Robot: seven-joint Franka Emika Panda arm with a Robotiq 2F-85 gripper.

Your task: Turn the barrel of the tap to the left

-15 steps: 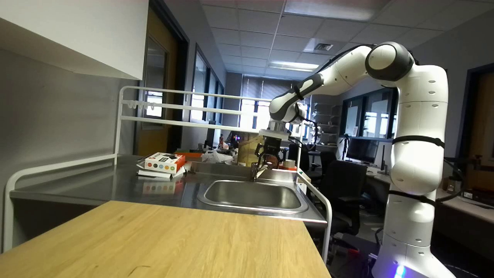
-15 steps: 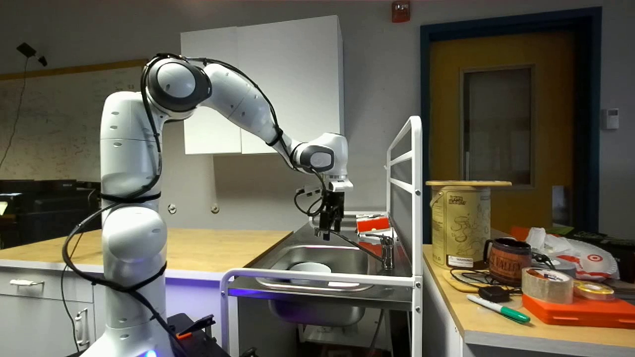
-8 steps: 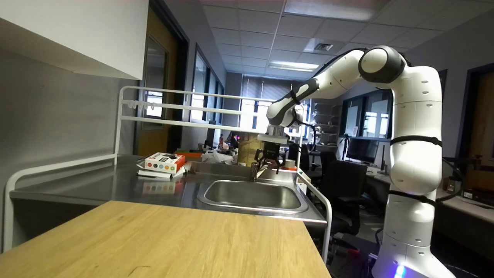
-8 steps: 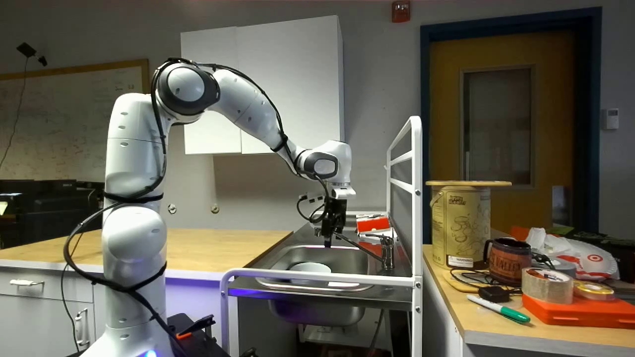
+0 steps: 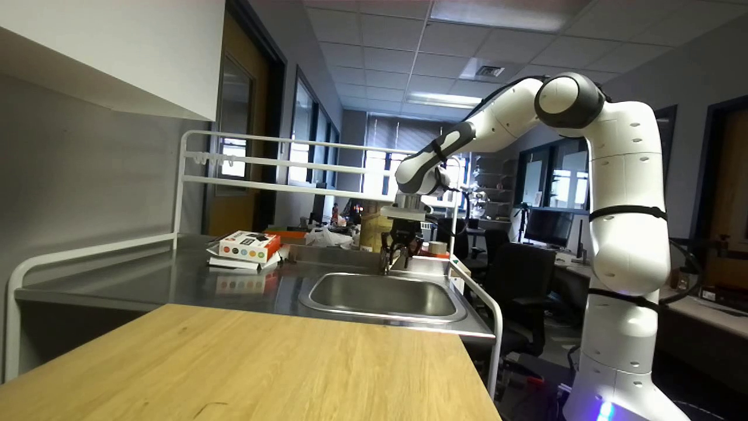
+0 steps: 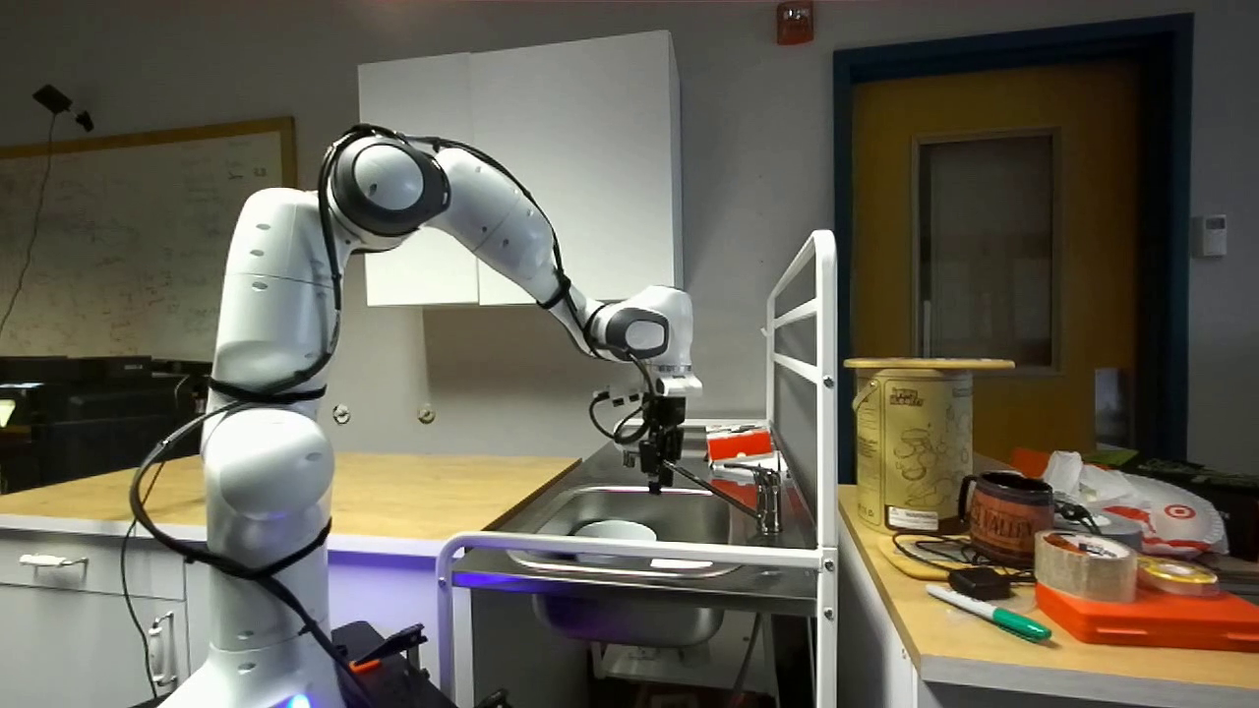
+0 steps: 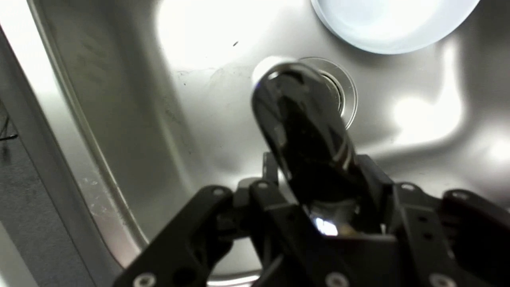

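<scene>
In the wrist view, the gripper (image 7: 322,170) straddles the barrel (image 7: 305,119), jaws spread around it; a bright sliver shows along one side, and contact opposite is unclear. The steel sink basin (image 7: 215,131) lies below. In an exterior view, the tap (image 6: 768,506) stands near the edge of the steel worktop (image 6: 594,470), just inside the white rack (image 6: 828,393). In an exterior view, that far edge also bears a cardboard box (image 5: 250,246). Positioning around the barrel seems the step in hand; next, swinging it left likely calls for sideways pressure.
</scene>
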